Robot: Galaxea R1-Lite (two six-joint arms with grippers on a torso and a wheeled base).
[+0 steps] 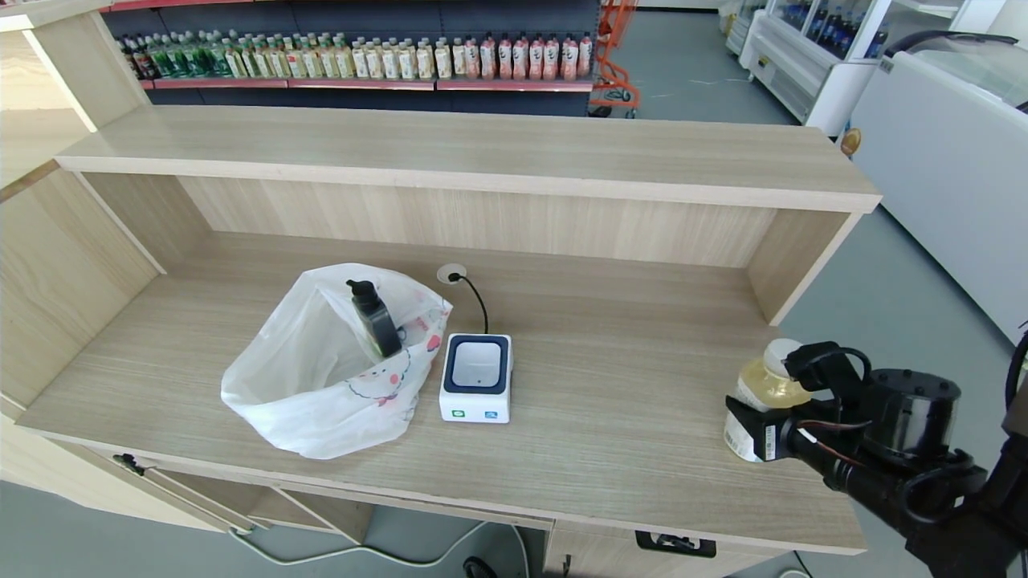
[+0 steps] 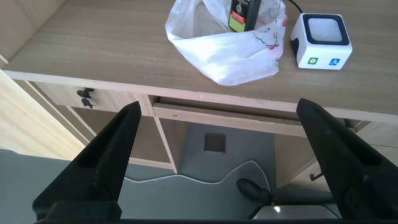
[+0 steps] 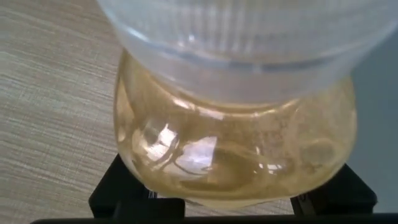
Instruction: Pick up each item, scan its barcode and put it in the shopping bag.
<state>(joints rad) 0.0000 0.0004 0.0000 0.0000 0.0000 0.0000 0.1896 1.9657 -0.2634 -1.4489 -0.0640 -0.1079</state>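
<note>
A clear bottle of yellow liquid (image 1: pixel 769 384) with a pale cap is held near the counter's right edge. My right gripper (image 1: pixel 773 397) is shut on its lower body, and the black fingers (image 3: pixel 127 194) show either side of the bottle (image 3: pixel 236 143) in the right wrist view. The white shopping bag (image 1: pixel 321 385) sits open on the left half of the counter with a dark pump bottle (image 1: pixel 376 321) standing in it. Just right of the bag is the white barcode scanner (image 1: pixel 476 377). My left gripper (image 2: pixel 217 168) hangs open in front of and above the counter's front edge, facing the bag (image 2: pixel 230 53) and scanner (image 2: pixel 320 40).
The wooden counter (image 1: pixel 610 417) has a raised back shelf (image 1: pixel 466 152) and side walls. A black cable (image 1: pixel 478 301) runs from the scanner to a hole at the back. Drawers (image 2: pixel 217 115) sit under the front edge. Drink shelves and freezers stand beyond.
</note>
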